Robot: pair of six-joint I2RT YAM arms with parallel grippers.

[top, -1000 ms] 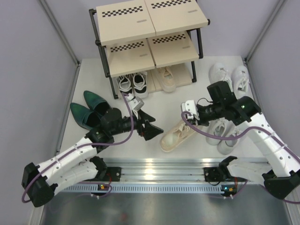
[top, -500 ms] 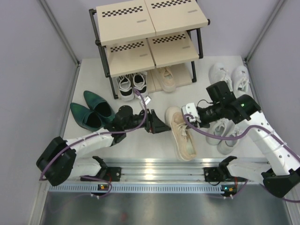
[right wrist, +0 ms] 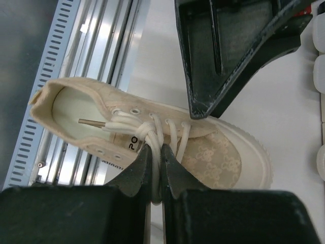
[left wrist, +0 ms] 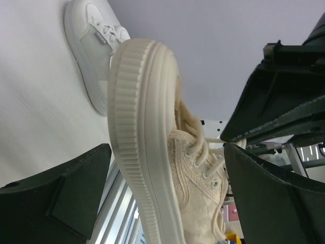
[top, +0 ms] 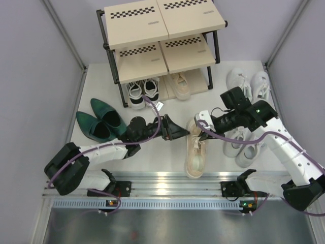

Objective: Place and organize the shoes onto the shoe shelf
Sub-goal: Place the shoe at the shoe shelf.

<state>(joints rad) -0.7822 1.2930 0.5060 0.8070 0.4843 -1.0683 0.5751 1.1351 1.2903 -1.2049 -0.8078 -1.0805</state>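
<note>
Swung round in the last second, the beige sneaker (top: 195, 152) now lies heel toward the near rail — not yet shelved.
Right gripper (right wrist: 155, 162) is pinched tight on its laces, while the left gripper (top: 179, 131) gapes wide astride the toe, gripping nothing. Behind them the green heels (top: 99, 119), one white pair (top: 245, 146) and another white pair (top: 248, 81) wait on the table (top: 152, 152). On the shoe shelf (top: 162, 20), only the bottom tier is filled — black-and-white sneakers (top: 142, 91) and, seemingly, the other beige shoe (top: 180, 84).

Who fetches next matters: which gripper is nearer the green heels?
Left. The left gripper, open at the beige sneaker's toe, sits right of the green heels; the right gripper, pinching its laces, is farther right.
</note>
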